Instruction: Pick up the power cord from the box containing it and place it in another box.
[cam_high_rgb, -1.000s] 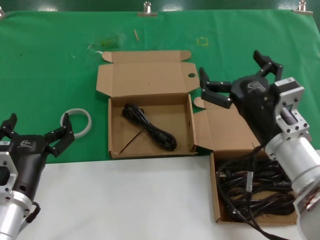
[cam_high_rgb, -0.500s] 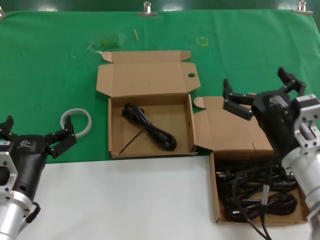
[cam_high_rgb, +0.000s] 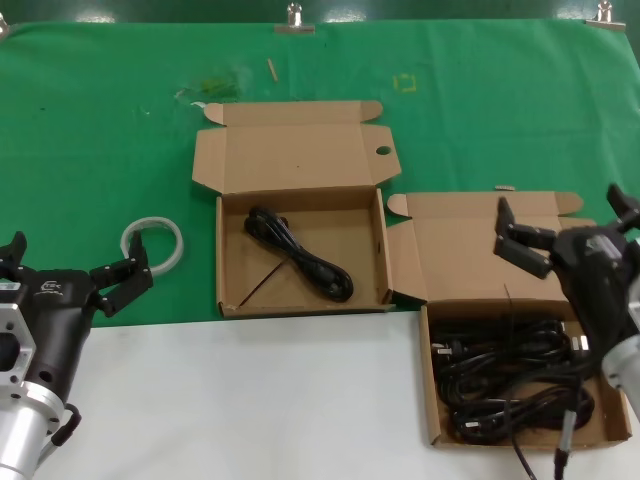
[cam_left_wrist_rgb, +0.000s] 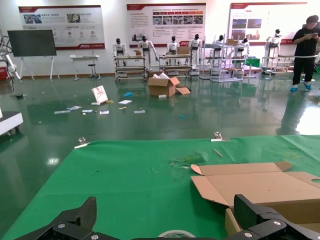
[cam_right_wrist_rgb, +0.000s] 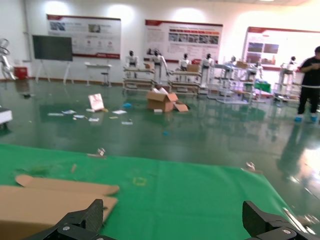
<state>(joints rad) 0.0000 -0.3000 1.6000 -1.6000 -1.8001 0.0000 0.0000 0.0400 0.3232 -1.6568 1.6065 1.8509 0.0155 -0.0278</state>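
Right pincer spread wide, empty, hovering above the flap lid of the box containing it, the right-hand carton with a heap of many black cords on its floor. Left pincer also spread wide, empty, parked low at the left edge over the green cloth, near a white ring on it.

Power cord lying diagonally, as a slim bundled hank, on the floor of another box, the centre carton with its lid folded back. Judged from that: one cord delivered, task largely done for this piece; right arm positioned as if for a further pick from the heap, though that is only a guess.

Wrist views mostly show the hall beyond; only dark finger tips at the lower edges, wide apart, nothing between them.

Risks from here:
- Heap tangled, cords overlapping; closing on it could snag two or more at once, or lift only a loop and drag the rest.
- The right arm's own cable hanging over the near wall of the right carton; could catch and pull the light carton along.
- Folded-back flap lid directly beneath the right pincer; a straight descent could crush or fold it.
- Cartons touching at the corner; shoving one could shift the other.
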